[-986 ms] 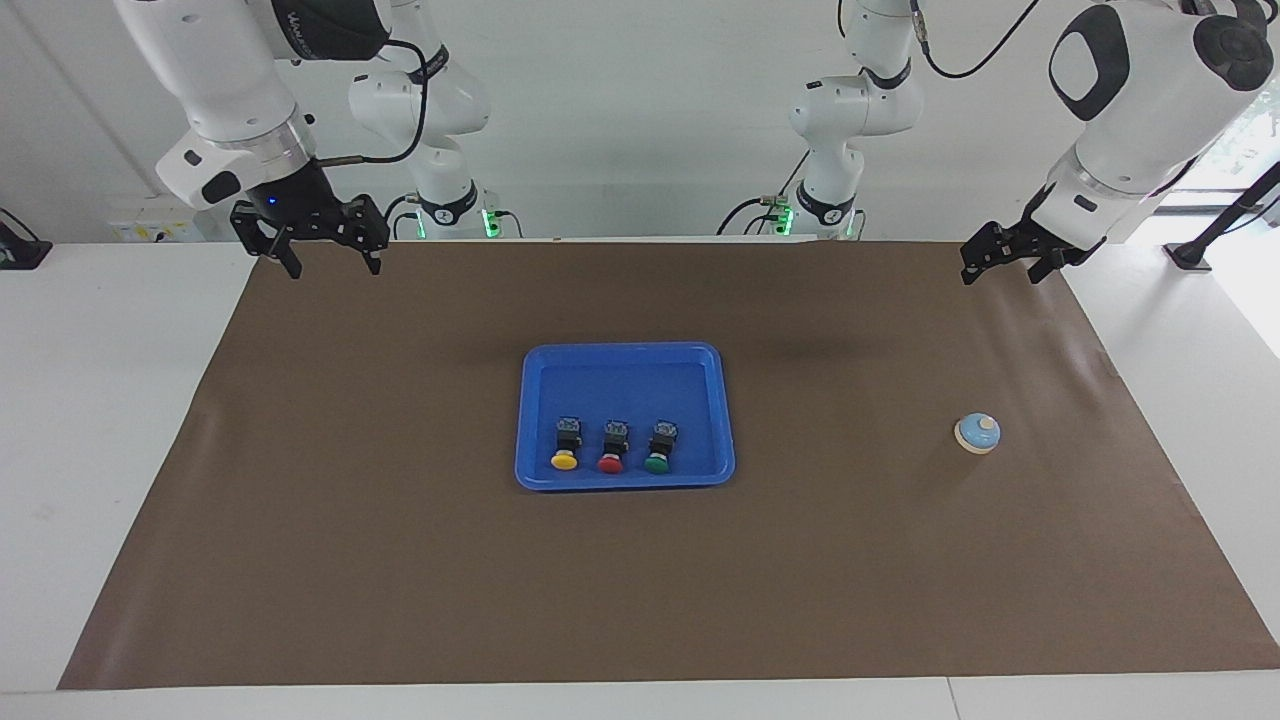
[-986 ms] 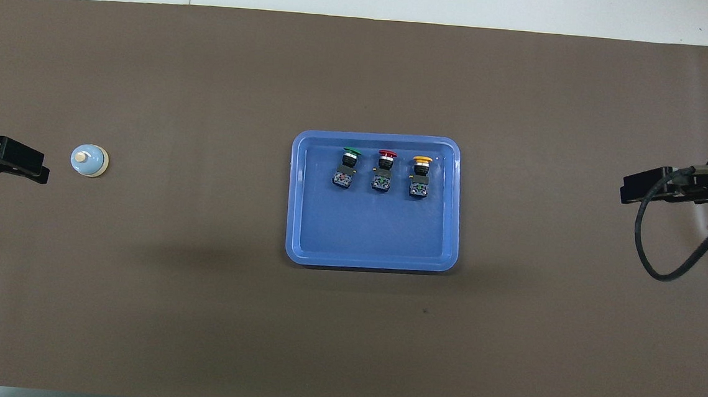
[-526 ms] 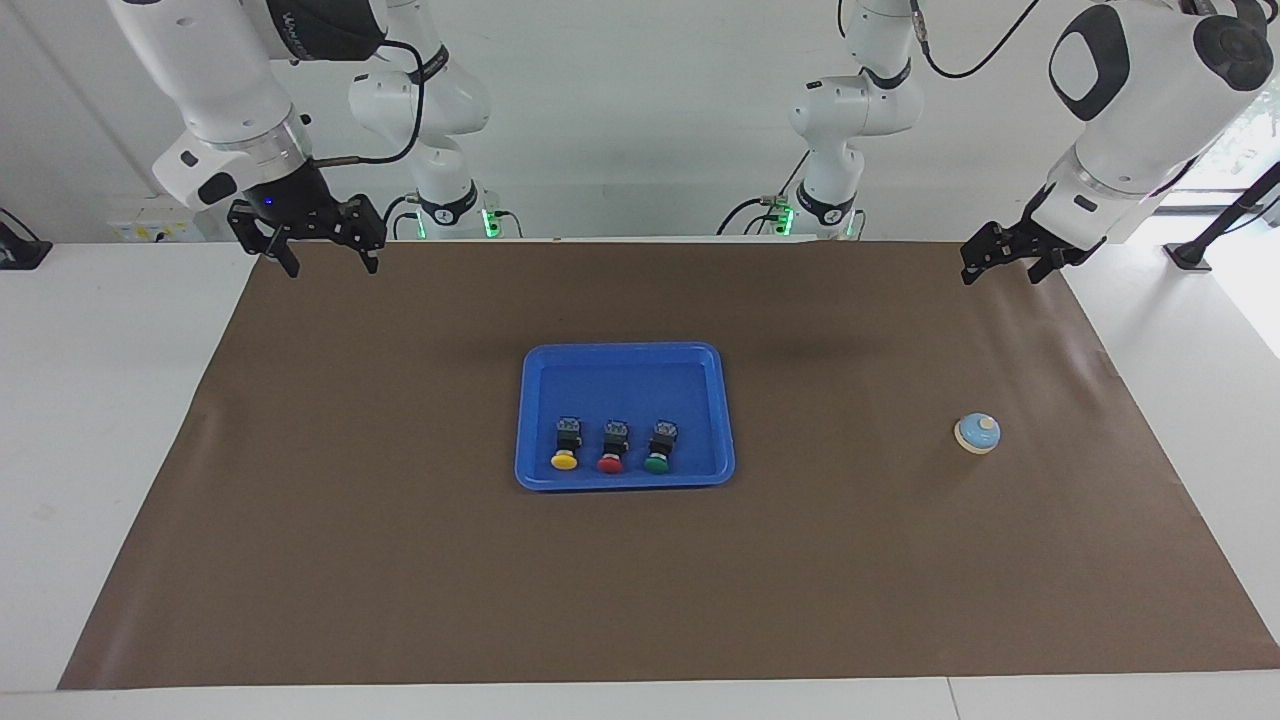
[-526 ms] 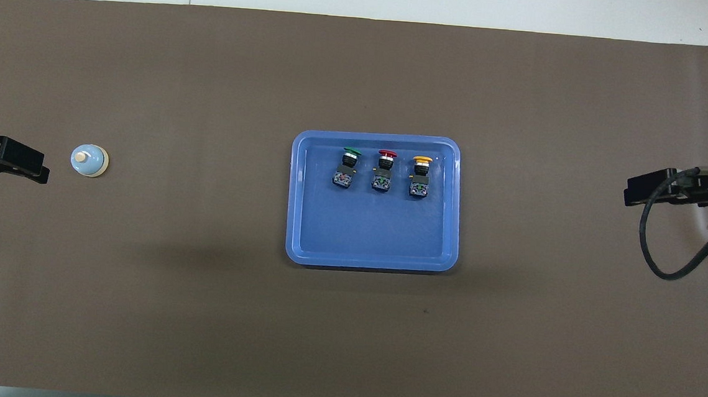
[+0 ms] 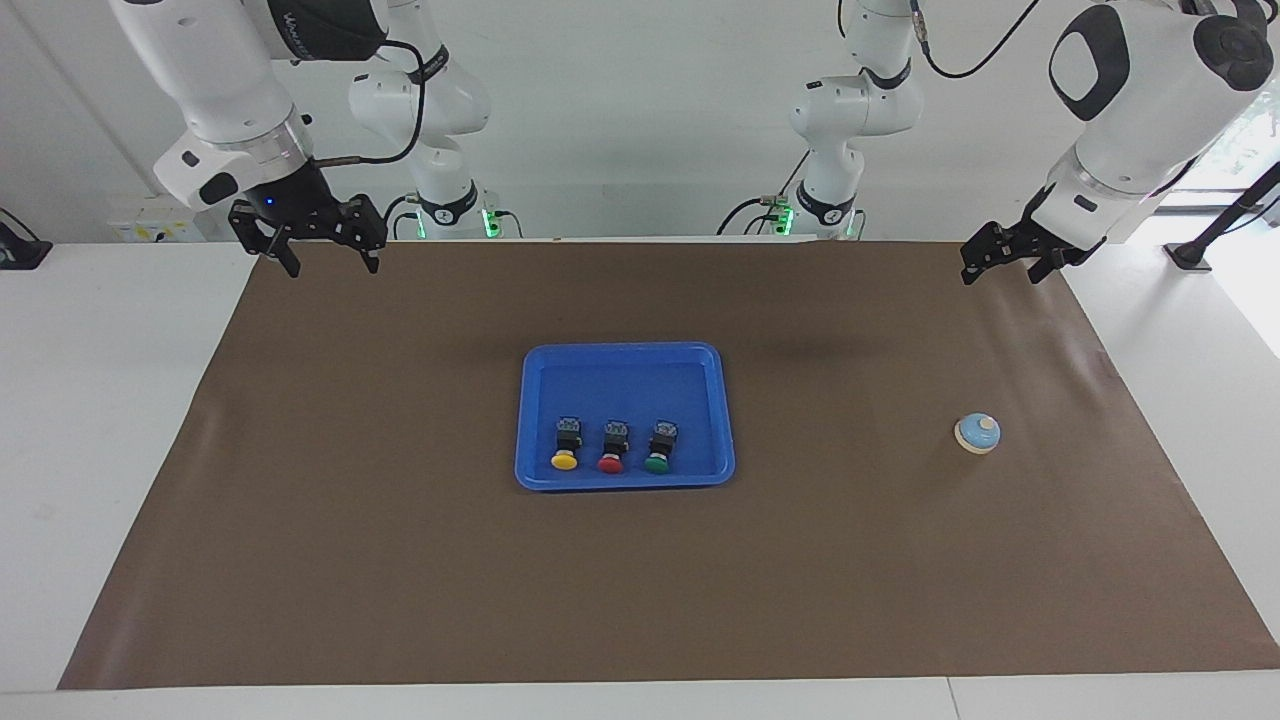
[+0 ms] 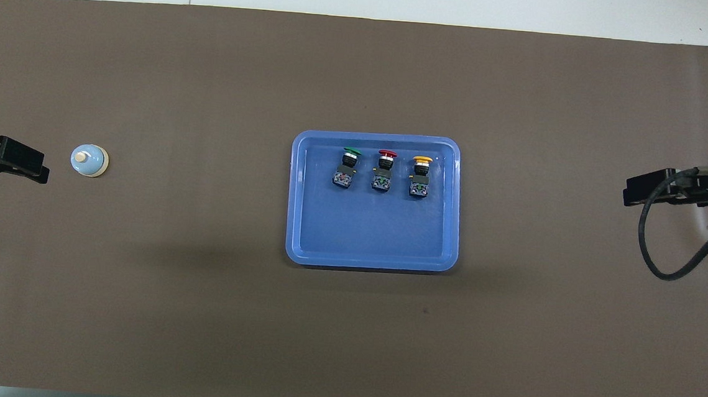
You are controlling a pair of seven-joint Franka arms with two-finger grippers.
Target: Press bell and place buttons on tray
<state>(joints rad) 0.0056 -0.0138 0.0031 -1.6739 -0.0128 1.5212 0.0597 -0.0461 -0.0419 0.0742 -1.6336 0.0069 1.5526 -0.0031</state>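
Overhead view: left pincer cut off by the frame edge, fingers and part of its body visible. Right pincer partly masked by its cable.

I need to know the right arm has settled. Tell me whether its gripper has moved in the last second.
Yes, slightly. In the overhead view the right gripper has drawn back a little from the tray, toward the brown mat's edge at its own end.

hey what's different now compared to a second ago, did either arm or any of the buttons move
Only the right gripper shifted: it drew slightly outward toward its own end of the table, raised over the mat's edge, fingers open and empty. The left gripper waits as before, up over its corner. The yellow button, red button and green button stayed in the tray, and the bell has not moved.
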